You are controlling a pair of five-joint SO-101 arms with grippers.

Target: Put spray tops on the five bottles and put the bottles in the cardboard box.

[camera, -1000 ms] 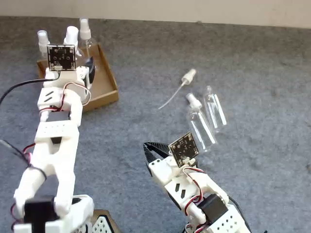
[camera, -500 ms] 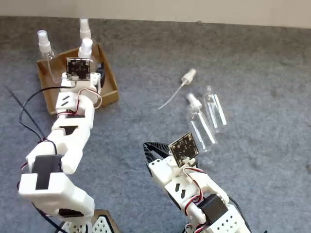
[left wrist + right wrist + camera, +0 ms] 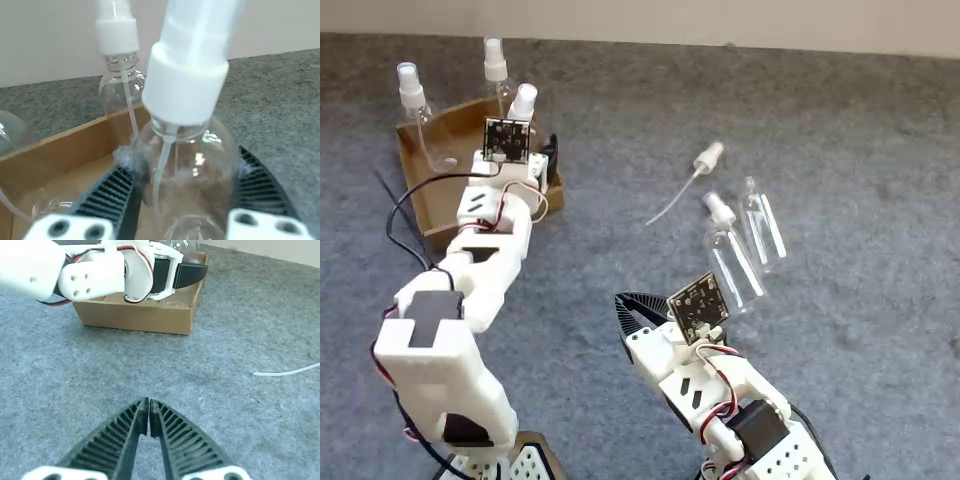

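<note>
Cardboard box (image 3: 413,188) crowded, counter (image 3: 620,130) open alongside
Two capped bottles (image 3: 417,125) stand along the box's far wall; the left arm (image 3: 490,245) spans the near wall, the left claw (image 3: 182,190) clamping a third bottle (image 3: 523,101). Bare counter separates the box from the loose spray top (image 3: 708,158) and two lying bottles (image 3: 735,262).

Grey felt-like carpet (image 3: 860,130) as work surface; plain pale wall (image 3: 740,15) along far edge; even light.

Five bottles (image 3: 415,125) (image 3: 496,68) (image 3: 523,101) (image 3: 733,258) (image 3: 763,228), one loose spray top (image 3: 708,157), one cardboard box (image 3: 440,200).
</note>
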